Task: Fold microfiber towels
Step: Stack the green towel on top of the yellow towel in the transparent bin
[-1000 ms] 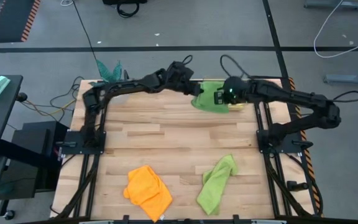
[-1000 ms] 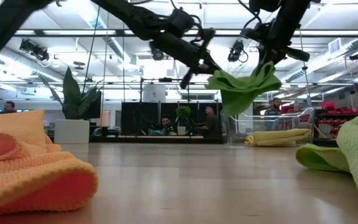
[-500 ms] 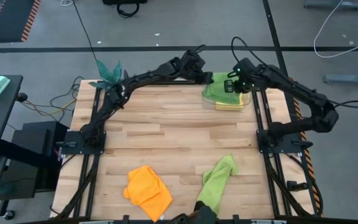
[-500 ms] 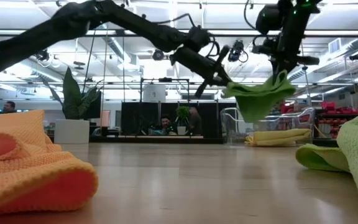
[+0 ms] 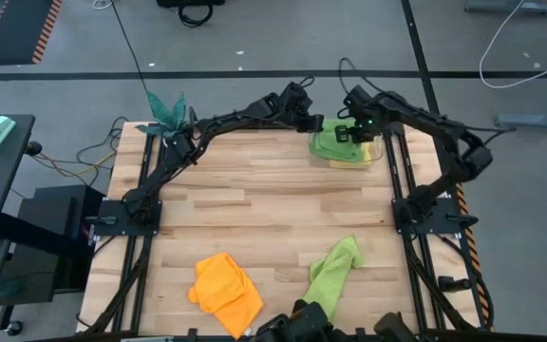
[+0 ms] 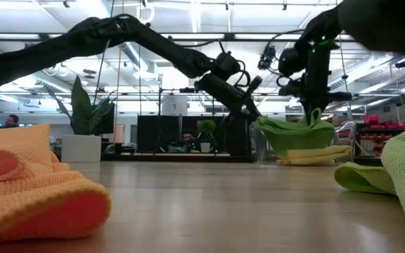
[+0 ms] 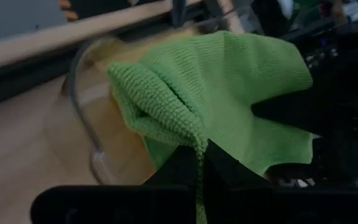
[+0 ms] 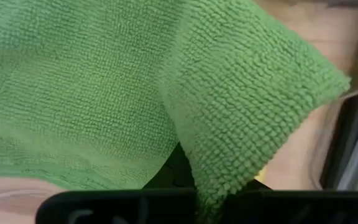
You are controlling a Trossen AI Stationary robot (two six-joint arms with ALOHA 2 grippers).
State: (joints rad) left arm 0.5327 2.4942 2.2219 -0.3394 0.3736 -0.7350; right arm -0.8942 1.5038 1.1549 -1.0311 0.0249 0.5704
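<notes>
A lime green towel [image 5: 333, 144] hangs between my two grippers over a folded yellow towel [image 5: 357, 162] in a clear bin [image 7: 73, 81] at the table's far right. My left gripper [image 5: 311, 123] is shut on the towel's left end, my right gripper [image 5: 352, 131] on its right end. In the low view the green towel [image 6: 294, 135] sags down to the yellow towel [image 6: 315, 154]. An orange towel [image 5: 226, 290] and a second lime green towel [image 5: 332, 275] lie crumpled near the table's near edge. My left gripper pinches a bunched edge of the green towel [image 7: 194, 140] between its two fingers, coming slanting down from the table's left side. The towel spreads away from the fingers and sags. My right gripper pinches a folded-over edge of the towel [image 8: 197, 162] between its fingers, pointing down from above. The towel hangs slack below it, its middle [image 6: 294, 144] down at the yellow towel.
A teal leafy plant [image 5: 166, 106] stands off the far left corner. The bin's clear wall [image 6: 273, 140] rises around the two towels. The dark frame rails [image 5: 397, 180] run along the table's sides. The middle of the wooden table [image 5: 264, 199] is bare.
Both grippers have carried the green towel toward the table's far right corner and gone down. The towel, held high and hanging before, now sags low over the yellow towel in the bin.
</notes>
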